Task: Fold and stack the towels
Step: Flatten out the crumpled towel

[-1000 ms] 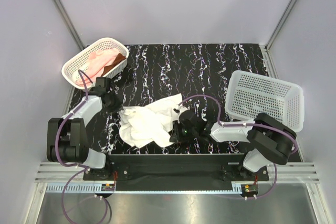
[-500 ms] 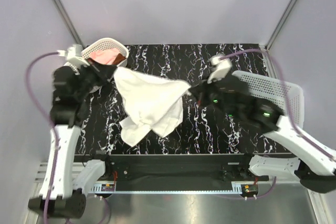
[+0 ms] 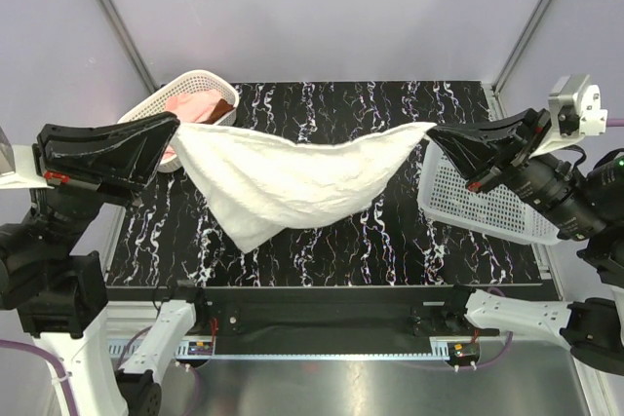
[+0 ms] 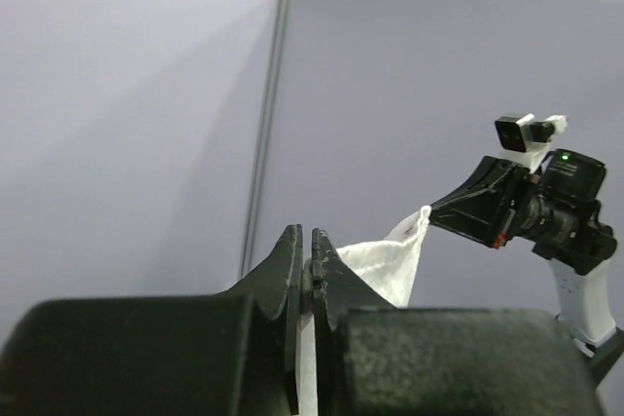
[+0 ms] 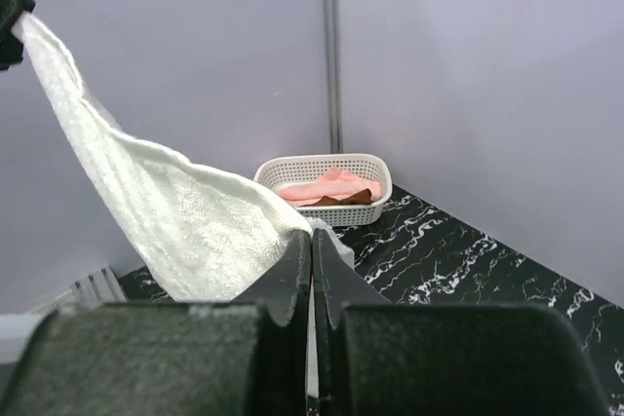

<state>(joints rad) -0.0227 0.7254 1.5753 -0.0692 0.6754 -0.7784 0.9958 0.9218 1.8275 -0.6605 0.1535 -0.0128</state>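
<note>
Above the table (image 3: pixel 409 241), the cream-white towel (image 3: pixel 292 182) is held stretched.
From above, its ends are clamped by the closed left pincer (image 3: pixel 175 132) and right pincer (image 3: pixel 432 133). At the left wrist, cloth is nipped between pressed-together fingers (image 4: pixel 281 280); at the right wrist likewise, the pink towel (image 5: pixel 317 185) lying in the far basket (image 5: pixel 327 213).

No writing, brand, number or sign could be read in any view; a small red mark (image 3: pixel 56 178) on the left claw (image 3: pixel 174 131) and a like mark (image 3: pixel 485 182) on the right claw (image 3: pixel 434 133) were too small to make out.
</note>
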